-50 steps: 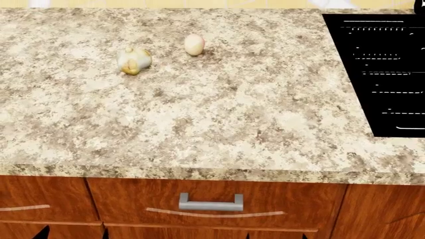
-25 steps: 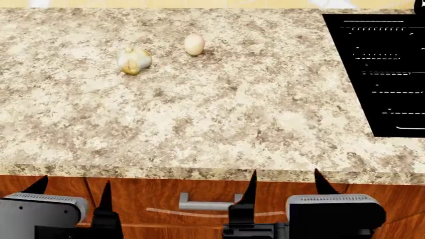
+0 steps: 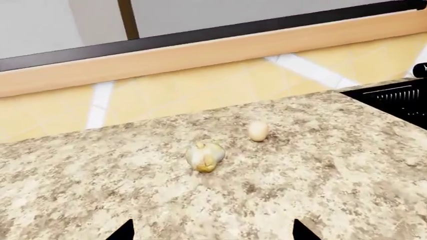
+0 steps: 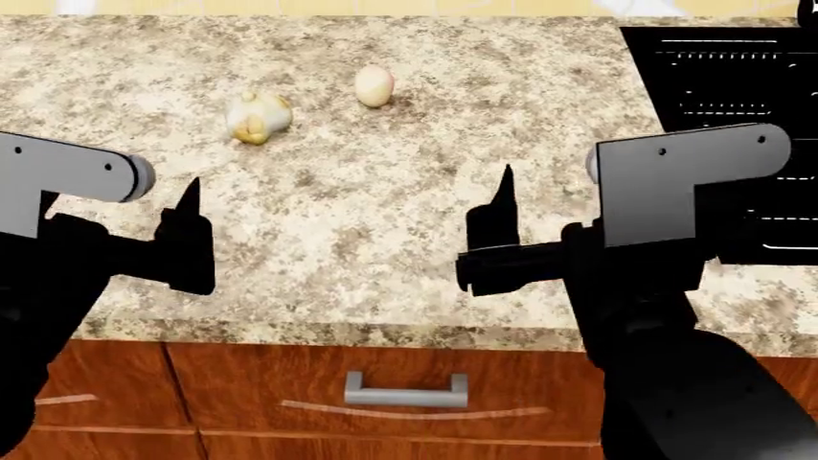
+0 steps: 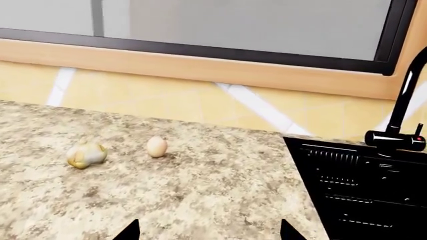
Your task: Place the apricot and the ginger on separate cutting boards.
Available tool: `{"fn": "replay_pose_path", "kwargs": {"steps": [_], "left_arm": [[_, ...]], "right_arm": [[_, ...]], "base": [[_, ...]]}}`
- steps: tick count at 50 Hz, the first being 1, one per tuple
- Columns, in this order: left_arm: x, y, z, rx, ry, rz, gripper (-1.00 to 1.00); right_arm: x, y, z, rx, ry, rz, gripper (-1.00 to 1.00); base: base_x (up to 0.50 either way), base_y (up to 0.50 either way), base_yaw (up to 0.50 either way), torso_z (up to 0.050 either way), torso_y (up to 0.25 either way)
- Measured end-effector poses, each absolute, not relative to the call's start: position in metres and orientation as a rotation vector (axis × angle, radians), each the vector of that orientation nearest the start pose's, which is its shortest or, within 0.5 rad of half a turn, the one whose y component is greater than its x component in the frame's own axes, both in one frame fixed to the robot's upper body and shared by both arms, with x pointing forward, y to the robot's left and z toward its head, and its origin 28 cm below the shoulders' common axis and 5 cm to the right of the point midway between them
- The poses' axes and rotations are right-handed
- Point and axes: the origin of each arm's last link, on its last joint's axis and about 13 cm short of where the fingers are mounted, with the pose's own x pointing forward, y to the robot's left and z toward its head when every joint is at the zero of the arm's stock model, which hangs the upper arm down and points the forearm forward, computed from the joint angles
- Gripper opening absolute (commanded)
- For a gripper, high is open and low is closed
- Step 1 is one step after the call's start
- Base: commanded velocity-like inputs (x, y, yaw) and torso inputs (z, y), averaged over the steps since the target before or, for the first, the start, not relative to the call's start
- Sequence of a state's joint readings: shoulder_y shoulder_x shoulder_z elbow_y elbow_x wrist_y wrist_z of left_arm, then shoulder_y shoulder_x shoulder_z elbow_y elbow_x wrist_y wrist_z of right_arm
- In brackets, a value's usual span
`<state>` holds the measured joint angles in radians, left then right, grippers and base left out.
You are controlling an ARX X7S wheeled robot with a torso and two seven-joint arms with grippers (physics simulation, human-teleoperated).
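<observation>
Left gripper (image 3: 210,235) is showing only two fingertips set apart, nothing between, facing the ginger (image 3: 205,156), with the apricot (image 3: 258,131) just beyond it. Head view: both grippers are hanging empty over the counter (image 4: 383,240) nearer the cabinet edge than the ginger (image 4: 259,116), right gripper (image 4: 505,240) with jaws spread. Right wrist view: apricot (image 5: 157,146) is lying between ginger and sink (image 5: 360,195); no cutting boards showing, so this is likely the approach step; next move calls for reaching to a first pick.

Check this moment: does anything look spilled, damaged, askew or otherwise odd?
Nothing looks spilled or damaged. The ginger and apricot rest apart on the countertop, untouched. One oddity: no cutting board shows in any view, though the task needs two.
</observation>
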<state>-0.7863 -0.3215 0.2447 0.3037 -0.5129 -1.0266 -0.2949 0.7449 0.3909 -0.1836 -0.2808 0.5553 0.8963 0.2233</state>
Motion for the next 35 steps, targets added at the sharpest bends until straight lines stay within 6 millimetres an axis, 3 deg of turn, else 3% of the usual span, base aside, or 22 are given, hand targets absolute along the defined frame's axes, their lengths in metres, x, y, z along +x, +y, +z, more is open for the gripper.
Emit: {"fn": "replay_pose_path", "kwargs": {"steps": [14,35], "left_arm": [[0.308,0.228,0.226,0.171,0.071,-0.111,1.0],[0.307,0.224,0.233,0.194,0.09,-0.158,1.0]], "right_arm": [[0.308,-0.147,0.215,-0.077,0.013,0.126,1.0],[0.313,-0.152,0.211,-0.074,0.032,0.138,1.0]], "base": [[0.39,0.23,0.0,0.0,0.0],[0.47,0.16,0.0,0.0,0.0]]}}
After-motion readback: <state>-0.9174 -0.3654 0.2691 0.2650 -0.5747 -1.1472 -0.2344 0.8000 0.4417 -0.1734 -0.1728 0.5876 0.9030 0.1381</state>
